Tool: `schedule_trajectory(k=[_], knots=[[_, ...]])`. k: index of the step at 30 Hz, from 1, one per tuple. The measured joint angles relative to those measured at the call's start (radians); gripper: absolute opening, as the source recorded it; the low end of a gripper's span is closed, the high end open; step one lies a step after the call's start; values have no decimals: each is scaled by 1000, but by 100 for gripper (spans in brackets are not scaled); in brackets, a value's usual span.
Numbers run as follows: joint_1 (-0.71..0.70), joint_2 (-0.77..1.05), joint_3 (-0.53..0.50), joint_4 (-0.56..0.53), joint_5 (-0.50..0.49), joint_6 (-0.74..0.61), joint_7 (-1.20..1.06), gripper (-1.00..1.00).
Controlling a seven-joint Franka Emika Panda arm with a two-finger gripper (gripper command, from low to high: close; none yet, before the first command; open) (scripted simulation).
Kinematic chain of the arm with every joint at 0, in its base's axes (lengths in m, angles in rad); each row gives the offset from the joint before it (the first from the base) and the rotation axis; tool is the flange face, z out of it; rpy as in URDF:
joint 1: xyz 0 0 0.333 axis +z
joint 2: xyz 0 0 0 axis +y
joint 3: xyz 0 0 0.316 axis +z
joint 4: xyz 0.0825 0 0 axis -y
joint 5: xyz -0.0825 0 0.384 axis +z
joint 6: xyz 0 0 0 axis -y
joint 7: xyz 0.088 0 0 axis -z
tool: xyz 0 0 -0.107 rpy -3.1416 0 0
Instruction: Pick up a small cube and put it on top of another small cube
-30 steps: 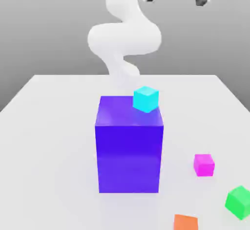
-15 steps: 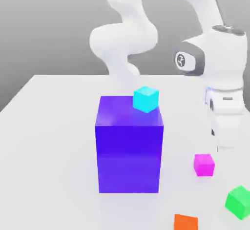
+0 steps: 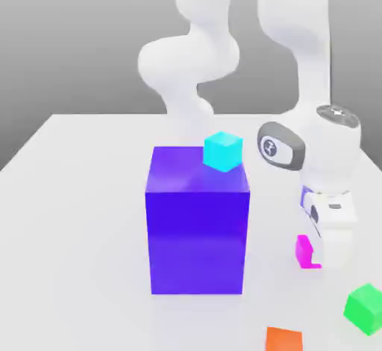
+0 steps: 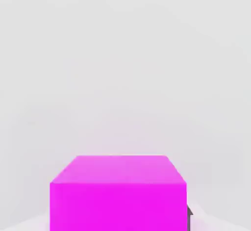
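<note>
The small magenta-pink cube (image 3: 304,252) rests on the white table (image 3: 74,215), to the exterior view's right of the big blue-purple block (image 3: 198,226). My gripper (image 3: 327,254) has come down right over it, and the white hand covers the cube's right part. In the hand view the magenta cube (image 4: 117,193) looms large and very close, sitting flat on the table. A small cyan cube (image 3: 222,150) stands on the top of the big block, at its far right corner.
A green cube (image 3: 365,308) lies near the front right edge of the table, close to my hand. An orange cube (image 3: 283,339) sits at the front edge. The big block stands a short way to the left of my hand.
The arm has swung down from high above to the magenta cube, and the hand now hides part of it. None of the cubes has moved.
</note>
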Motion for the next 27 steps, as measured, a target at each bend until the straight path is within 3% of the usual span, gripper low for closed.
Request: schedule_trajectory(k=[6, 18, 23, 24, 27], knots=[[-24, -191, 38, -27, 66, -164, -45, -100], [-52, -70, -8, 379, 82, -448, 82, -100], [-54, 76, -17, 440, 80, -363, 102, -100], [-53, 96, -17, 442, 79, -345, 103, 100], [-53, 96, -17, 442, 79, -345, 103, 100]])
